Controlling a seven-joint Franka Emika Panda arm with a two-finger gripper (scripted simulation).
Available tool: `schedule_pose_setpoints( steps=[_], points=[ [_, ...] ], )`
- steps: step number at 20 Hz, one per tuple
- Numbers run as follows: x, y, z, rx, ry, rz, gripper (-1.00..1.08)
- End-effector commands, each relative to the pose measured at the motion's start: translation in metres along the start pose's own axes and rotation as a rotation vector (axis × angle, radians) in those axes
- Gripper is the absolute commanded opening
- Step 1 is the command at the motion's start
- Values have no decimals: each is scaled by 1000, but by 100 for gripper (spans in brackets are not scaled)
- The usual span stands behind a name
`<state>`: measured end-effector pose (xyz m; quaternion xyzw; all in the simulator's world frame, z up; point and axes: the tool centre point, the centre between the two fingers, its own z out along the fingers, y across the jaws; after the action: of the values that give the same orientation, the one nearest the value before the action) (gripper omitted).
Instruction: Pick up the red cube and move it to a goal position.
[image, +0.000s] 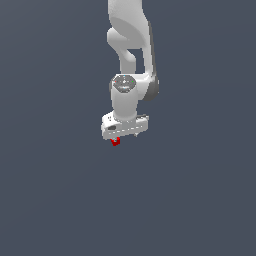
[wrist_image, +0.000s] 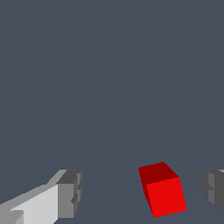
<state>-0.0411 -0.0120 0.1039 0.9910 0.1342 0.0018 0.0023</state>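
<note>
Single-arm pick, approach stage. The fingers (wrist_image: 142, 197) stand open, holding nothing: in the wrist view one pad (wrist_image: 70, 194) and the other (wrist_image: 213, 190) are spread wide apart with the cube (wrist_image: 162, 190) in the gap between them. The cube is off centre, nearer the second pad than the first, and touches neither. Its faces sit slightly turned relative to the line joining the pads, so closing is judged to rotate it a little before the grip settles. In the exterior view the cube (image: 115, 141) shows just under the white hand, toward that view's left end of it. Whether it rests on the grey surface (image: 60, 200) cannot be told. A small sideways correction would likely centre it.
</note>
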Motion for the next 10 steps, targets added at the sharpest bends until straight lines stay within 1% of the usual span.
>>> schedule_pose_setpoints(
  steps=[1, 5, 10],
  points=[
    [-13, 7, 17, 1, 0, -47, 100],
    [-29, 19, 41, 3, -1, -115, 100],
    [-44, 31, 64, 5, -1, -178, 100]
  ],
)
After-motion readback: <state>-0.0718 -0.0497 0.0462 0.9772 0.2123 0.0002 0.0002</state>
